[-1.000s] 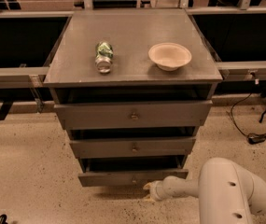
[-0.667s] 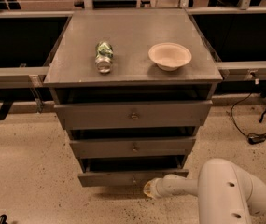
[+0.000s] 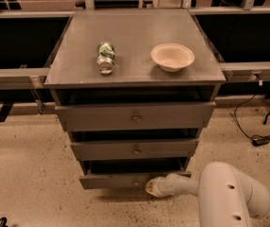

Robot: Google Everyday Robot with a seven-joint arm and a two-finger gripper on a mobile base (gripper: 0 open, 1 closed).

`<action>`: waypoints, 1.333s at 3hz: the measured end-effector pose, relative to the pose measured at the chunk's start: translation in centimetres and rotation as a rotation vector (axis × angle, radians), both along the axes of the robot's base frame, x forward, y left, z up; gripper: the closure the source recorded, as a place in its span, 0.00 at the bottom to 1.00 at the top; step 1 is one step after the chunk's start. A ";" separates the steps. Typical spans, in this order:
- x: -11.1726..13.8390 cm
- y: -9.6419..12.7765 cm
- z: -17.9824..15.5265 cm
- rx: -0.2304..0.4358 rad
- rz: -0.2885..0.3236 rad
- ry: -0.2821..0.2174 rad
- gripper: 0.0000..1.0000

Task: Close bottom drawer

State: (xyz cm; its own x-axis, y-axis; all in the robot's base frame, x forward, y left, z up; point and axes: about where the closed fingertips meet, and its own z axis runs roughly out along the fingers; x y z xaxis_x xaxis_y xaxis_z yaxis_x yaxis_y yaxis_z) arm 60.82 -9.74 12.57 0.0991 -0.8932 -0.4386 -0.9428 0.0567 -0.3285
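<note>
The grey cabinet (image 3: 134, 70) has three drawers. The bottom drawer (image 3: 120, 179) is the slimmest and lowest; it stands pulled out a little, with a dark gap above its front panel. Its small knob (image 3: 135, 183) shows near the panel's centre. My white arm (image 3: 229, 195) reaches in from the lower right. My gripper (image 3: 152, 187) is at the drawer's front panel, just right of the knob, close to or touching it.
A crushed green can (image 3: 105, 57) lies on the cabinet top, and a beige bowl (image 3: 172, 56) stands to its right. The top drawer (image 3: 134, 116) and middle drawer (image 3: 134, 149) are above. Black cables (image 3: 260, 138) lie on the speckled floor at right.
My gripper has moved slightly forward, towards the bottom drawer's front. The drawer looks about as far out as before.
</note>
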 end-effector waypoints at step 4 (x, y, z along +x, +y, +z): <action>0.7 -0.3 -0.3 -0.005 -0.011 -0.002 0.26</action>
State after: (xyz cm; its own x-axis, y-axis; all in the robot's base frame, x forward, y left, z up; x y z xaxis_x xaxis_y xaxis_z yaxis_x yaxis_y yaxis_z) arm 61.54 -10.03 12.28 0.0904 -0.8964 -0.4340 -0.9414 0.0653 -0.3310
